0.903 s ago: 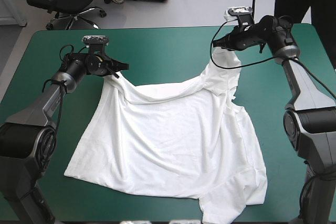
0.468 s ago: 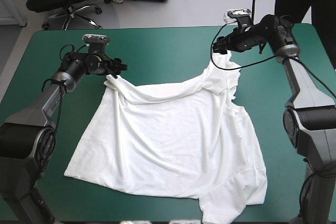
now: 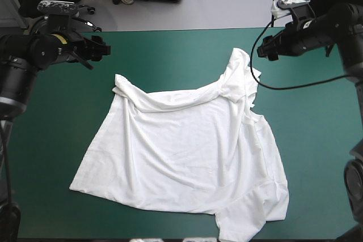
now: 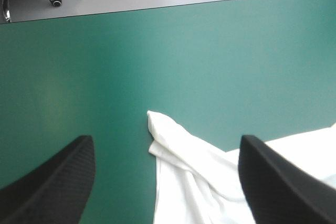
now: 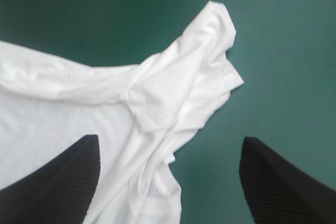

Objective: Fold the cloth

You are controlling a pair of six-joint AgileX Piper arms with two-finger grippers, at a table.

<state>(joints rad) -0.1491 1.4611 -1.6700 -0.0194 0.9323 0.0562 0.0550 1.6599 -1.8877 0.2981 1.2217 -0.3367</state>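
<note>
Status: left gripper (image 3: 101, 49) was wide open and right gripper (image 3: 264, 50) part open, both empty, clear of the T-shirt (image 3: 181, 157). It lay spread but rumpled mid-table on teal-green cover (image 3: 170, 55). I reckoned the next grab wanted both far corners pinched evenly, bunching flattened first.

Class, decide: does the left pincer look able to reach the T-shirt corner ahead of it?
Probably yes: the left pincer is open, and only bare teal-green cover lies between it and the T-shirt corner.
</note>
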